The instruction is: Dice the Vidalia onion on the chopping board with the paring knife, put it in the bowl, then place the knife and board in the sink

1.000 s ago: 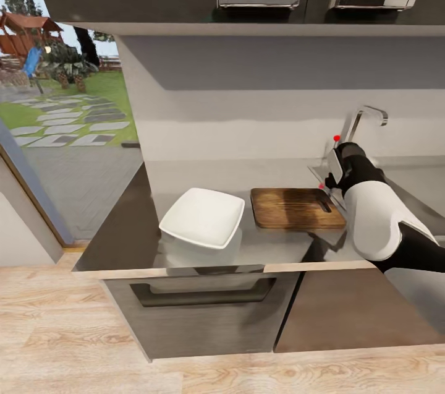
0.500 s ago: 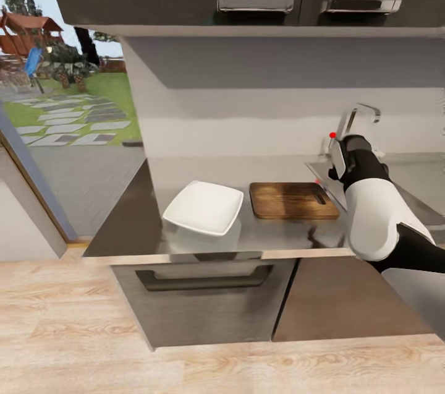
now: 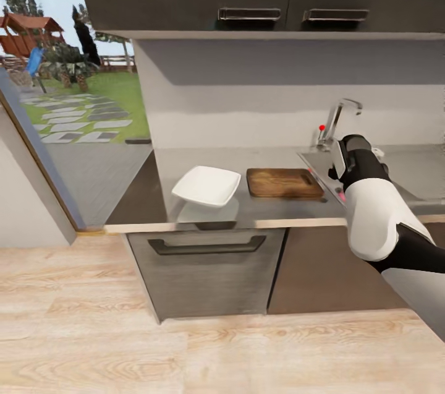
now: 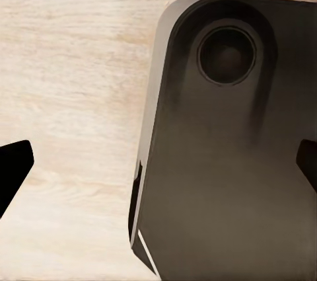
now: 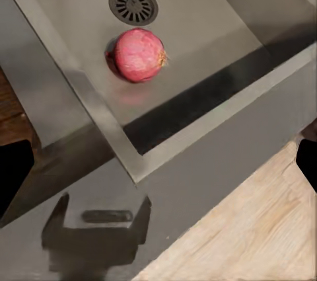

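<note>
The right wrist view shows the onion (image 5: pixel 139 55) lying beside the sink (image 5: pixel 198 23) drain (image 5: pixel 133 4); each pincer's spread is unclear.

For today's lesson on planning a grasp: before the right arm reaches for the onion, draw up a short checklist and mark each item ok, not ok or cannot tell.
1. Onion lies in the sink, beside the drain: ok.
2. Nothing rests on the onion: ok.
3. Right pincer open: cannot tell; just dark finger edges at the wrist view's sides.
4. Chopping board bare, ready on the countertop: ok.
5. Bowl beside the board: ok.
6. Paring knife located: cannot tell.
</note>
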Tool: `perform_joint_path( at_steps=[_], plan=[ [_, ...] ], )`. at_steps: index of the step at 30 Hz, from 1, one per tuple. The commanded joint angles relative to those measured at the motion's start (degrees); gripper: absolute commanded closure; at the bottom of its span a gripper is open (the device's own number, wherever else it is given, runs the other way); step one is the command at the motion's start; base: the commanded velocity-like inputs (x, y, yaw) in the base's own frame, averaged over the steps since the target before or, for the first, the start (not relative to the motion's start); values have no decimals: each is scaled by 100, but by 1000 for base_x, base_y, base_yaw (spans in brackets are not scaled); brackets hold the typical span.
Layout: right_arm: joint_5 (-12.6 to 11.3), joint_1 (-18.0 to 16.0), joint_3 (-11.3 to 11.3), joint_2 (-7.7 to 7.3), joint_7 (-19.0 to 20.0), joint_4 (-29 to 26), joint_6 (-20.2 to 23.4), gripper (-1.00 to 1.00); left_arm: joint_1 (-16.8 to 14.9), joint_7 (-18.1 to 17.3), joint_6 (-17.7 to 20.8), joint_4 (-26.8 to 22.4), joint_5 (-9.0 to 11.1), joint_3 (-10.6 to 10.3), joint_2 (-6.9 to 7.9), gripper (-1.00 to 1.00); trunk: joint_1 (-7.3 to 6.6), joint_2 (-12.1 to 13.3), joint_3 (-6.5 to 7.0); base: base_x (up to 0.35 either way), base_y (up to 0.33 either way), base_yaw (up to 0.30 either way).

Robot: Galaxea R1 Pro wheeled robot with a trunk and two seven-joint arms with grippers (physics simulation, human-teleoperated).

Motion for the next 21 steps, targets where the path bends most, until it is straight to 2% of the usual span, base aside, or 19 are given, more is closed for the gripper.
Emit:
perform_joint_path(
  at_steps=[1, 21],
  plan=[
    [-32, -5, -7, 2, -39, 3, 6, -100, -4, -2, -31, 12, 1, 18, 1, -100, -4, -3, -4, -339, 0, 0],
    [-32, -5, 15, 40, -31, 79, -11, -100, -4, -2, -31, 12, 4, 18, 1, -100, -4, -3, -4, -339, 0, 0]
  ],
)
